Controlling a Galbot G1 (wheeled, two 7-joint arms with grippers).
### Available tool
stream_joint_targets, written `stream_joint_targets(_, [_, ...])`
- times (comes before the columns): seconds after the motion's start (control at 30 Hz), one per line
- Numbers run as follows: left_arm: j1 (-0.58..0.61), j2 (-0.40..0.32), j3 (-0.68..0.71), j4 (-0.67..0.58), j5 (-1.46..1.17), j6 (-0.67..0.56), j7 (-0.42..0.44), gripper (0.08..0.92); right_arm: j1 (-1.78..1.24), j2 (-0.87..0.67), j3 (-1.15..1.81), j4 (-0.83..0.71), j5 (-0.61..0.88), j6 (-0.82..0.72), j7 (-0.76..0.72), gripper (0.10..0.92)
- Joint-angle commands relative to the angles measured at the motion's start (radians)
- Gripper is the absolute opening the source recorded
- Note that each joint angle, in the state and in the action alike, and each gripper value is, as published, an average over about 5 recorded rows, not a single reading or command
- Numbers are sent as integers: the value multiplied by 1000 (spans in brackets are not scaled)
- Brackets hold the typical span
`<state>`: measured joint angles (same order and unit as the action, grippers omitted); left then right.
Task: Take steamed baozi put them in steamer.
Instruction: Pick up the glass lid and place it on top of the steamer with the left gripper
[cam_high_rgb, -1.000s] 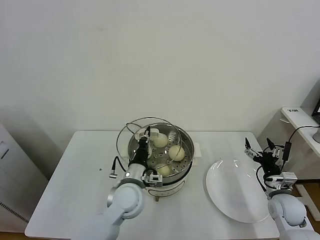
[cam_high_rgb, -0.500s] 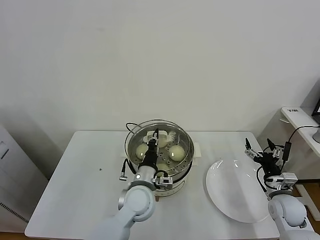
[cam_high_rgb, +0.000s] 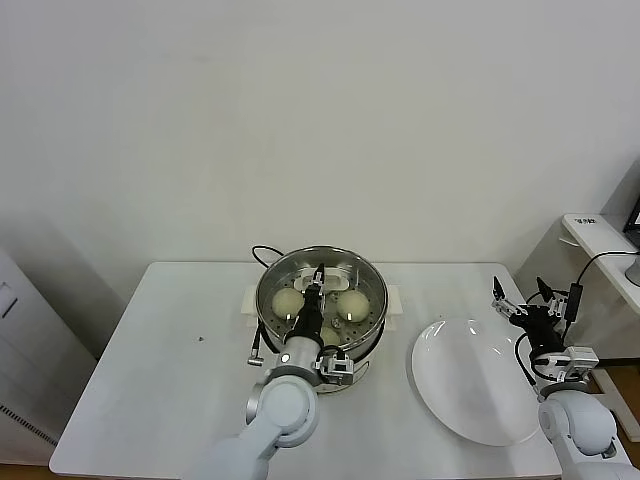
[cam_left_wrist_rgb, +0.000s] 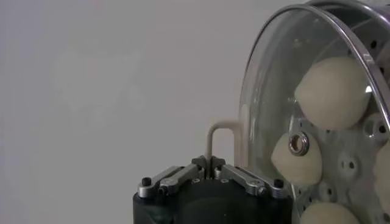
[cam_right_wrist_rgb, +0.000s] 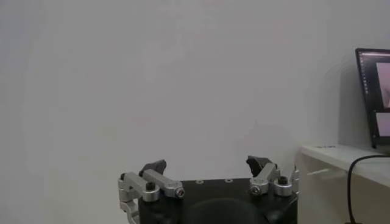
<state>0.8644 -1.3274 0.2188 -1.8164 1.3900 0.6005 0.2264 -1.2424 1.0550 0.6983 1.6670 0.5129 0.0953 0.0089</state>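
- The steamed baozi (cam_high_rgb: 350, 303) lie inside the steamer (cam_high_rgb: 374, 322), resting on its perforated steel floor; the head view shows cream-white buns on both sides of the left arm, and the left wrist view shows three of them through the glass.
- The steamer stands near the middle of the white tabletop (cam_high_rgb: 160, 370), its shiny basket on a cream-white base with side handles and a black cord (cam_high_rgb: 263, 250) trailing from its far side.
- A round glass lid (cam_left_wrist_rgb: 268, 109) with a steel rim covers the basket, and its cream loop handle (cam_left_wrist_rgb: 220, 137) sits at the centre.
- The left end effector (cam_left_wrist_rgb: 209, 172) is over the steamer, its fingers narrowed tight onto the loop handle, holding the lid.
- A white plate (cam_high_rgb: 470, 380) lies flat on the tabletop just to the right of the steamer, apart from it.
- The right end effector (cam_high_rgb: 524, 305) hovers by the plate's far right edge, fingers spread wide and gripping nothing.
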Motion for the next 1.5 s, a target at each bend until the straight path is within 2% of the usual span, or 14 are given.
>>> stream_joint_targets(0.03, [1, -7, 3, 6, -2, 1, -1, 106, 1, -2, 0, 2, 0, -1, 0, 823])
stream_joint_targets(0.8, [12, 2, 2, 2, -57, 45, -29, 118, -6, 1, 7, 6, 1, 1, -6, 823])
stream_joint_targets(0.9, [30, 22, -3, -64, -110, 33, -17, 179, -9, 0, 10, 5, 2, 2, -8, 823])
stream_joint_targets(1.03, [98, 78, -40, -216, -243, -29, 35, 291, -11, -3, 16, 3, 3, 3, -11, 823])
stream_joint_targets(1.17, [185, 148, -121, -379, -469, -106, 92, 413, -9, -3, 17, -2, 4, 3, -12, 823])
stream_joint_targets(1.27, [207, 191, -212, -462, -751, -171, 143, 499, -3, -1, 9, -2, 5, 0, -13, 823])
stream_joint_targets(1.33, [194, 211, -280, -482, -1018, -211, 144, 551, -1, 0, -1, 4, 16, -11, -8, 823])
stream_joint_targets(1.4, [171, 217, -358, -486, -1339, -221, 61, 612, -3, 2, -9, 16, 34, -29, 5, 823])
stream_joint_targets(1.5, [149, 195, -503, -478, -1738, -163, -158, 699, -15, 3, -15, 30, 49, -34, 11, 823])
